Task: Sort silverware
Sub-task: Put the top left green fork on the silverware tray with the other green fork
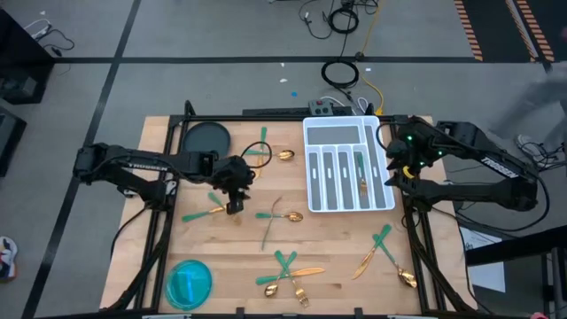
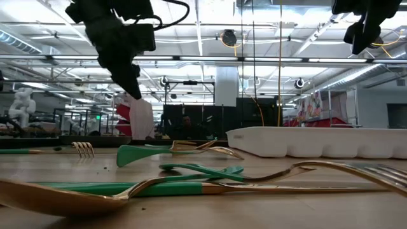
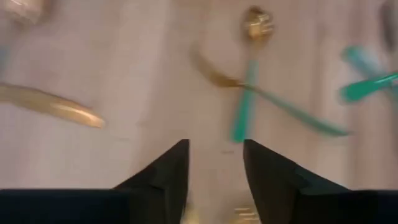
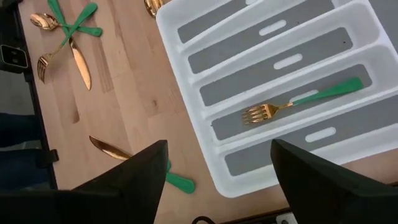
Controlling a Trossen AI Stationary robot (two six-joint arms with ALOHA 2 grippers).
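We find the left gripper [image 1: 236,206] out over the middle-left of the table [image 1: 337,266], above the wood near a green-handled pair [image 1: 205,211]. In its wrist view the two fingers [image 3: 163,174] stand a narrow gap apart with nothing between them; below them we see the gold ends of cutlery, a crossed spoon and fork [image 3: 249,74] ahead, and a gold knife blade [image 3: 53,107] off to one side. In the low view this gripper [image 2: 131,83] hangs clear above the table, touching nothing.

The right gripper [image 1: 396,170] sits at the right edge of the white tray [image 1: 347,124]. Its wrist view shows the fingers [image 4: 134,180] spread wide and empty, over the tray's near corner.

One fork [image 4: 298,102] lies inside the tray, in one of the long slots toward the right side; we see it in the high view too [image 1: 361,173]. The other slots look empty.

The rest of the silverware is loose on the wood: a pair by the dark plate [image 1: 205,139] at the back [image 1: 266,153], a crossed pair at centre [image 1: 279,215], a cluster at the front [image 1: 288,273], and another cluster at front right [image 1: 383,251]. A blue bowl [image 1: 190,282] stands at the front left corner.
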